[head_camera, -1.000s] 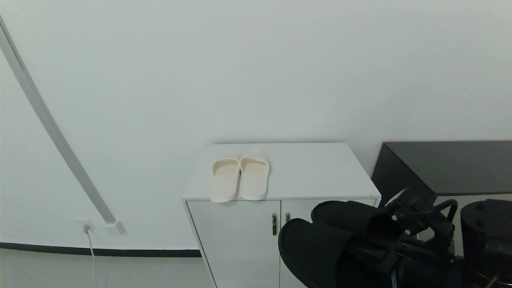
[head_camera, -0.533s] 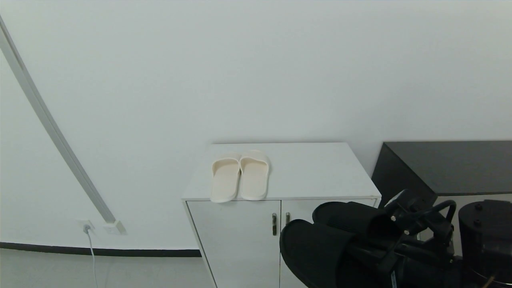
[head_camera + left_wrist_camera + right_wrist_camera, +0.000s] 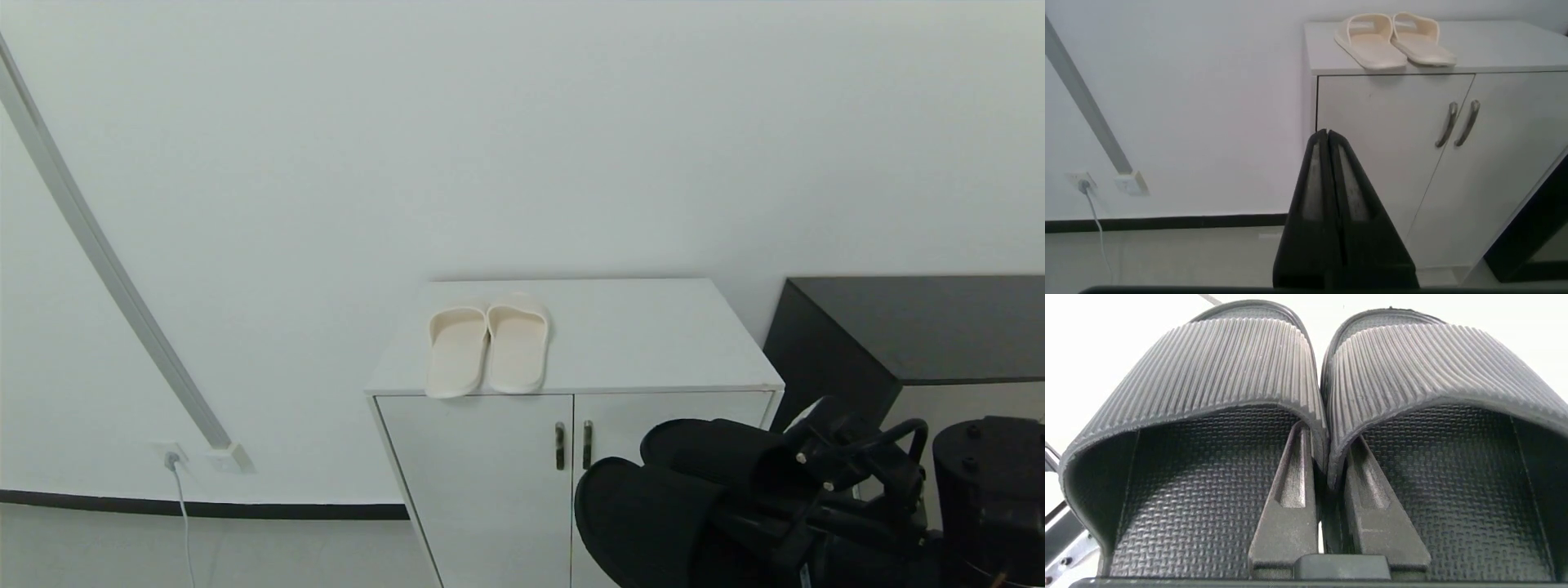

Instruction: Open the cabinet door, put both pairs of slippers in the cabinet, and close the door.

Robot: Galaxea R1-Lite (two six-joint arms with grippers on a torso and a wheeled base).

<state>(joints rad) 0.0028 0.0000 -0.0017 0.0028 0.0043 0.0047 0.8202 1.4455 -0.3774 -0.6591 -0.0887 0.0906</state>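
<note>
A white cabinet (image 3: 645, 335) stands against the wall, both its doors shut, with two metal handles (image 3: 573, 445) at the middle seam. A cream pair of slippers (image 3: 488, 349) lies side by side on the left part of its top, heels at the front edge. My right gripper (image 3: 1327, 443) is shut on the inner edges of a black pair of slippers (image 3: 669, 506), held in front of the right door. My left gripper (image 3: 1328, 135) is shut and holds nothing; it points at the left door (image 3: 1388, 147), some way from it, below the cream slippers (image 3: 1395, 37).
A black table (image 3: 914, 327) stands close to the cabinet's right side. Left of the cabinet the wall carries a socket with a plugged cable (image 3: 171, 459) and a slanted grey conduit (image 3: 98, 245). Open floor lies there.
The whole head picture has shifted, with the cabinet a little higher in it, so the camera moved. The black slippers stay in the right gripper.
</note>
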